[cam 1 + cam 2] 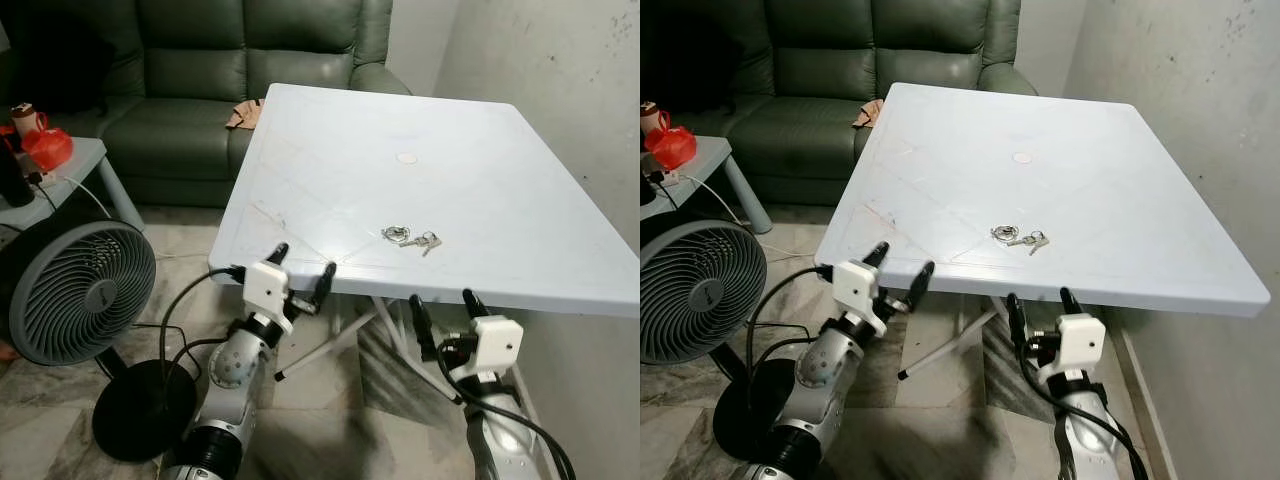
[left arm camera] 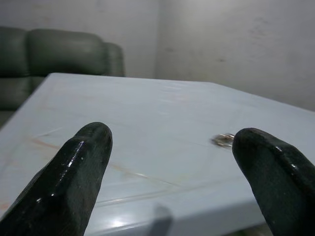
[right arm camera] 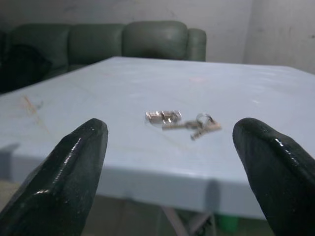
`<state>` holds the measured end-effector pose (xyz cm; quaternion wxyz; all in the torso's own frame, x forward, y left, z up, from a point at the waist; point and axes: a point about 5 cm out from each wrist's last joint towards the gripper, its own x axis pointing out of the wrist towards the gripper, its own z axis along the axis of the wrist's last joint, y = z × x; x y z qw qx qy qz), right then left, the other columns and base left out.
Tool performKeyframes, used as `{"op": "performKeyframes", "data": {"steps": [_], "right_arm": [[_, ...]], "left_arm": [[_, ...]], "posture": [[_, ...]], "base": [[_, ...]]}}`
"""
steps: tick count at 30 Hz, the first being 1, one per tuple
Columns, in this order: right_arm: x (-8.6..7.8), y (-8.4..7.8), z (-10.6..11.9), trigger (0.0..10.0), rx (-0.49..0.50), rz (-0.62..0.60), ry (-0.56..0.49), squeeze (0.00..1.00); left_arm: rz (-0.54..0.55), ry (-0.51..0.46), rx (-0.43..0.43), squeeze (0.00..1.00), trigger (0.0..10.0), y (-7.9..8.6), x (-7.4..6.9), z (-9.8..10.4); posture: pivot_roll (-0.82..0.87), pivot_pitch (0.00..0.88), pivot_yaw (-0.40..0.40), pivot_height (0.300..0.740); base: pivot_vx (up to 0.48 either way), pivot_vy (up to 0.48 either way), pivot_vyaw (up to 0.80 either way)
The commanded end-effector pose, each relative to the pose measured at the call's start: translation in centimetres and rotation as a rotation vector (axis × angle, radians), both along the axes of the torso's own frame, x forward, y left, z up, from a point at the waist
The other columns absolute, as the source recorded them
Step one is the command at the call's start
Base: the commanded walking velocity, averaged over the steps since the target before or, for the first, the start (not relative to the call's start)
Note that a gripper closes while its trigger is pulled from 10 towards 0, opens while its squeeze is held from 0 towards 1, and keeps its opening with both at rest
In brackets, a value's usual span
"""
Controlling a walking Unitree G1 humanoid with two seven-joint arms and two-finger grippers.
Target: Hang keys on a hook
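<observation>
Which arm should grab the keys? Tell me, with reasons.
Right. The right gripper sits open almost directly in front of the keys; the left gripper is off to their side.

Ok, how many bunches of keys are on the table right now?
1. The keys lie in a single bunch on the white table, near its front edge, ahead of the open right pincer and to the right of the open left pincer.

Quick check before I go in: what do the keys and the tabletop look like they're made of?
Keys: silvery metal on a metal ring, judging by the bright glints; exact alloy can't be told. Table: probably moulded plastic, pale blue-white with a smooth, slightly glossy top showing soft reflections, scuffs and a round centre plug. Both grippers sit open at its near edge.
</observation>
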<state>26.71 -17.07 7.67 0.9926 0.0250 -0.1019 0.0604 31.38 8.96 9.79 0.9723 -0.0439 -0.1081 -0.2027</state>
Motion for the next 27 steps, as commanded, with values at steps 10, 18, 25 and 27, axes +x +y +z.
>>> {"op": "performKeyframes", "data": {"steps": [10,18,25,27], "right_arm": [[1.9,-0.7,1.6,10.0,0.035,-0.178,0.103,0.45],[1.8,-0.6,2.0,10.0,-0.002,-0.145,0.114,0.00],[1.4,-0.2,3.6,10.0,0.001,-0.048,0.033,0.00],[1.3,-0.2,3.8,10.0,0.009,-0.038,0.026,0.00]], "left_arm": [[0.191,0.040,-0.049,0.00,10.0,4.1,1.3,1.4],[0.257,0.045,-0.069,0.00,10.0,6.0,1.2,1.9],[0.264,0.059,-0.085,0.00,10.0,6.7,1.1,2.3],[0.264,0.063,-0.087,0.00,10.0,6.9,1.1,2.3]], "posture": [[-0.02,0.031,-0.072,0.711],[-0.01,0.030,-0.079,0.711],[0.00,0.026,-0.083,0.711],[0.00,0.025,-0.082,0.711]], "base": [[0.000,0.000,0.00],[0.000,0.000,0.00],[0.000,0.000,0.00],[0.000,0.000,0.00]]}}
